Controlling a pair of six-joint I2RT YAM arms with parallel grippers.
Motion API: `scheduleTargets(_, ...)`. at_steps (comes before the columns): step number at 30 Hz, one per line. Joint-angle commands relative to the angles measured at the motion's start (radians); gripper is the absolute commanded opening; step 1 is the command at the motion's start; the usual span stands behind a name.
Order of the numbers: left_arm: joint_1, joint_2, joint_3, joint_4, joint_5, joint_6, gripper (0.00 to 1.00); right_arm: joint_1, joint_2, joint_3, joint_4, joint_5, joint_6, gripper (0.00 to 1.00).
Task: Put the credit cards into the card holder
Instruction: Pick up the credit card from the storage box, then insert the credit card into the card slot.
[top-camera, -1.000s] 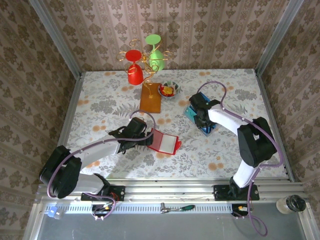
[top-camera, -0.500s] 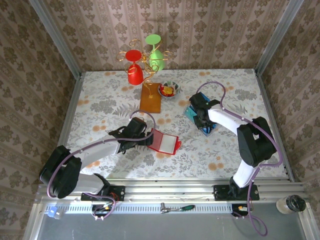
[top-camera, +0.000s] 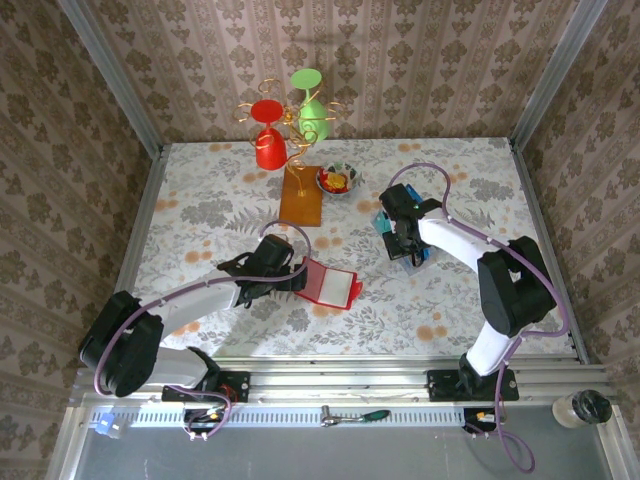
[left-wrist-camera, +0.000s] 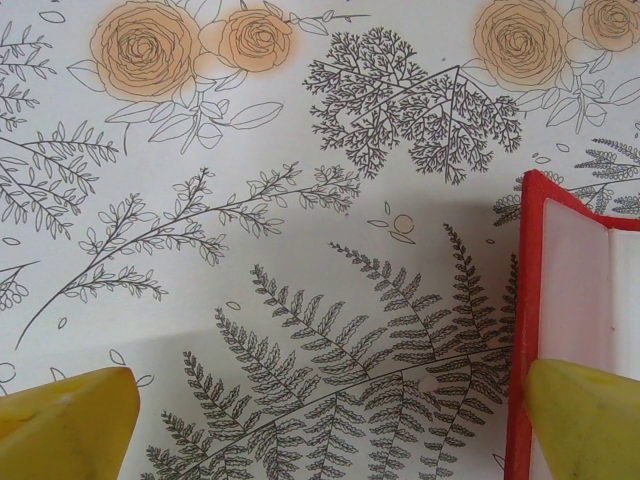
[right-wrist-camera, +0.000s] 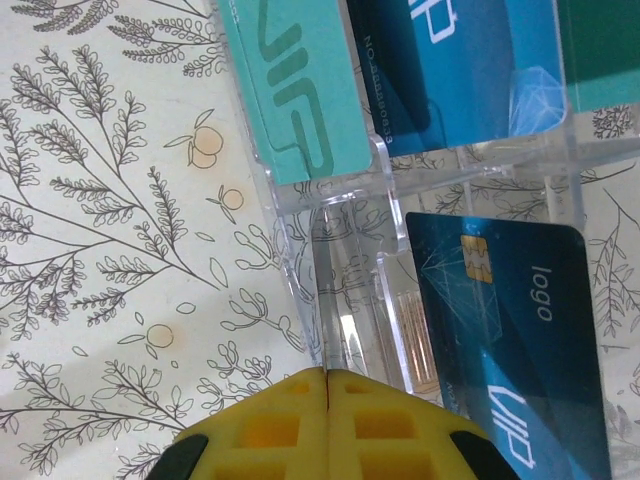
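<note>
- The left gripper (left-wrist-camera: 322, 420) hangs low over the table (top-camera: 200, 210) near its middle, and its fingers (left-wrist-camera: 585, 420) are spread wide with nothing between them.
- The card holder (top-camera: 330, 286) lies opened flat on the table, just beside the left gripper on its right.
- In the left wrist view one yellow finger overlaps the card holder's red edge (left-wrist-camera: 527, 300). It cannot be told whether the two touch.
- The right gripper (right-wrist-camera: 328, 425) is over the right half of the table, at a clear plastic rack (right-wrist-camera: 340, 200).
- Its yellow fingers are pressed together, so that only a thin seam shows between them. The tips meet at a clear divider of the rack, and whether they pinch it cannot be told.
- The credit cards are in and by that rack, well apart from the card holder. A light teal card (right-wrist-camera: 295, 90) and a blue card (right-wrist-camera: 470, 70) sit in its slots, and a dark blue card (right-wrist-camera: 510, 320) lies just beside the fingers.
- Farther back stand an orange stand base (top-camera: 301, 196) with a red cup (top-camera: 268, 140) and a green cup (top-camera: 311, 105) on its wire branches. A small bowl (top-camera: 338, 179) is just beside the base.
</note>
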Motion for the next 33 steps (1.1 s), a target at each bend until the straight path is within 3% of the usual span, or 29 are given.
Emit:
scheduleTargets(1,-0.005,-0.005,0.021,0.004,0.011,0.002,1.0,0.002,-0.027,0.032,-0.011,-0.053,-0.023,0.0)
scheduleTargets(9,-0.005,-0.014,0.023,-0.004,0.008,0.004,1.0,0.009,-0.132,0.047,-0.029,-0.075,-0.001,0.0)
scheduleTargets(15,-0.006,-0.02,0.031,-0.008,0.01,0.004,1.0,0.009,-0.225,0.036,-0.013,-0.158,0.063,0.0)
scheduleTargets(28,-0.027,0.011,0.122,-0.011,0.056,0.046,1.0,0.01,-0.433,-0.222,0.316,-0.455,0.394,0.0)
scheduleTargets(33,-0.029,0.074,0.149,0.007,0.094,0.049,1.0,0.011,-0.475,-0.306,0.373,-0.467,0.447,0.0)
